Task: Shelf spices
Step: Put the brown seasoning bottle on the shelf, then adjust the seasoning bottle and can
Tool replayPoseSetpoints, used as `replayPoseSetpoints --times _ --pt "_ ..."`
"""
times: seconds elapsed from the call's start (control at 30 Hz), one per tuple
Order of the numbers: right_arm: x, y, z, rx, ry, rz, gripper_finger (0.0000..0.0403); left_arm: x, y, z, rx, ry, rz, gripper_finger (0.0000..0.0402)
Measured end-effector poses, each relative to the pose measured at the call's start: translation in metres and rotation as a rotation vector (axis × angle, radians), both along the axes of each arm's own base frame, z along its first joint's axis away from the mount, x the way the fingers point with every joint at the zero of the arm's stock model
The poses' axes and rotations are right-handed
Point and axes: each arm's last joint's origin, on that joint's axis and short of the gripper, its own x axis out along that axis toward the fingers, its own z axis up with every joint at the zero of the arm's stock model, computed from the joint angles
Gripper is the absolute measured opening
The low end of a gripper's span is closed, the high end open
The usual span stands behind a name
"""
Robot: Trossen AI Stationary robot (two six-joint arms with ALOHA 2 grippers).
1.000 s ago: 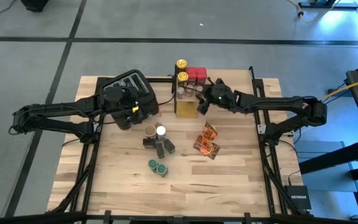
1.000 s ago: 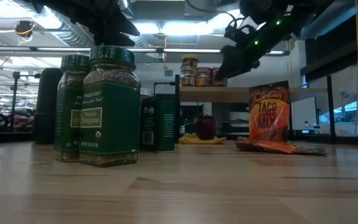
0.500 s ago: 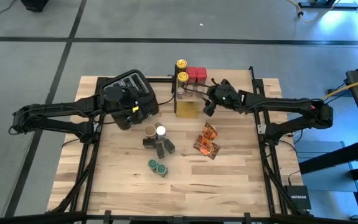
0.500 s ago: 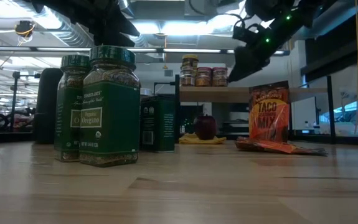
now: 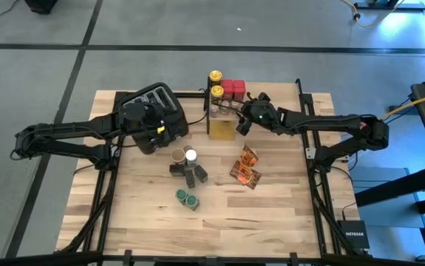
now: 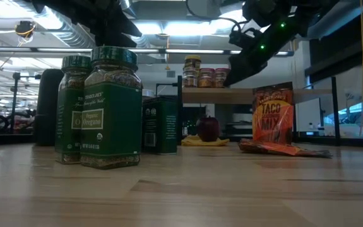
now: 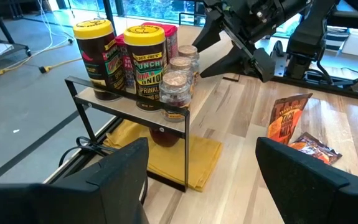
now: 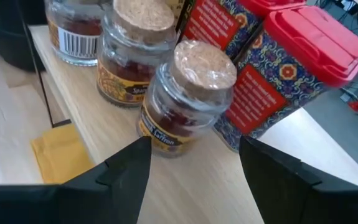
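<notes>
L end effector sat over the black toaster at the far-left part of the worktop, fingers spread wide, holding nothing, pointed toward the shelf.

Mid worktop, loose spices: a tan-lid jar and white-lid jar side by side, dark tins just in front of them, and two green-lid oregano jars nearer the front edge. In the low view the oregano jars stood upright, close to the camera.

Shelf stood at the far centre w/ a yellow cloth under it. On its plank: two yellow-lid jars, red-lid tins behind, and three small cork-top jars at the near edge, all upright. A red apple lay under the shelf.

In front of the shelf, orange foil packets lay on the worktop; one taco-mix packet stood upright.

R end effector hovered over the shelf, above plank height, released and empty, fingers apart, facing the cork-top jars, not touching them.
</notes>
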Motion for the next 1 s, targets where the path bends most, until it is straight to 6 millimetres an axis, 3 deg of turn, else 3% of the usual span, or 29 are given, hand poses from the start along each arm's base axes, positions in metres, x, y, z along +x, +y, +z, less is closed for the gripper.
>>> replayPoseSetpoints --times 0.2,0.33,0.47,0.63,1.0 --pt "0.0 0.001 0.002 -0.002 0.009 0.0 0.025 0.0 0.0 0.0 0.0 0.0 0.0 0.029" --pt "0.0 0.011 0.015 0.008 0.04 0.03 0.025 0.0 0.0 0.0 0.0 0.0 0.0 0.029" --pt "0.002 0.034 0.032 0.031 0.019 0.112 0.025 0.0 0.0 0.0 0.0 0.001 0.0 0.029" --pt "0.008 0.073 0.037 0.081 -0.037 0.268 0.025 0.0 0.0 0.0 0.0 0.0 0.0 0.029" --pt "0.02 0.132 0.015 0.15 0.027 0.428 0.025 0.0 0.0 0.0 -0.01 -0.003 0.004 0.029"
